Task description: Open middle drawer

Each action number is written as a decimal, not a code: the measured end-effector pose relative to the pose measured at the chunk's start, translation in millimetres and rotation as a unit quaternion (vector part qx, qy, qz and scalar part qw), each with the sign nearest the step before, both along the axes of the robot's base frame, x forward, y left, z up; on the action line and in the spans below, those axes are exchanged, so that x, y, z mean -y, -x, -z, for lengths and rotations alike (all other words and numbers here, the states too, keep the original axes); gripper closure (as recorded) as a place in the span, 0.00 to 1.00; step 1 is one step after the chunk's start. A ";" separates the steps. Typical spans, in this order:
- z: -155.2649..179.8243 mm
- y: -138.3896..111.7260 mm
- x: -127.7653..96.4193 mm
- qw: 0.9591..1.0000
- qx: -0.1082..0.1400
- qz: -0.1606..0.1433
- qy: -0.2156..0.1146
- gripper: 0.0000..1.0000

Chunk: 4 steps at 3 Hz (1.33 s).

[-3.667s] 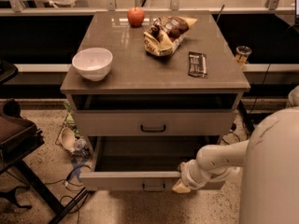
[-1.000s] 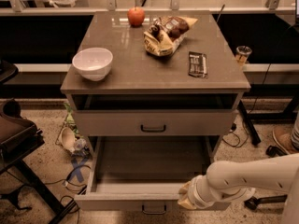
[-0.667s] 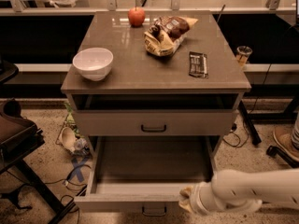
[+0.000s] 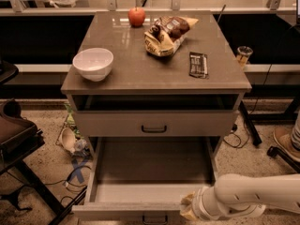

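Observation:
The middle drawer [image 4: 126, 211] stands pulled far out from the cabinet toward the camera. Its plain grey inside [image 4: 152, 159] shows nothing in it. Its small dark bar handle [image 4: 154, 218] sits at the frame's bottom edge. My gripper [image 4: 188, 208] is at the drawer's front rim, right of the handle, on the end of the white arm [image 4: 253, 200] coming in from the right. The drawer above [image 4: 153, 123] is closed, with its own dark handle.
On the cabinet top [image 4: 117, 74] are a white bowl [image 4: 93, 63], a red apple [image 4: 136, 16], a snack bag [image 4: 166, 33] and a dark bar wrapper [image 4: 198, 64]. A black chair [image 4: 16, 139] stands left. Cables and litter [image 4: 70, 142] lie on the floor.
The middle drawer has slid further out toward the camera since the earliest frame. The gripper and arm have moved lower in the view along with the drawer front.

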State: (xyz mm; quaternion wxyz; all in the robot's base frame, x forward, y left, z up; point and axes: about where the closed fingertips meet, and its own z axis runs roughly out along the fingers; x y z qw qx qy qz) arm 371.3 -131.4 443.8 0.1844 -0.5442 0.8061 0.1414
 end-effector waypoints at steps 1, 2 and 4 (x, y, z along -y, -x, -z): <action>-1.8 18.4 0.0 1.000 0.003 -0.001 -0.011 1.00; -2.3 29.4 -4.4 1.000 0.006 -0.010 -0.023 1.00; -1.6 30.4 -5.6 1.000 0.005 -0.012 -0.023 0.56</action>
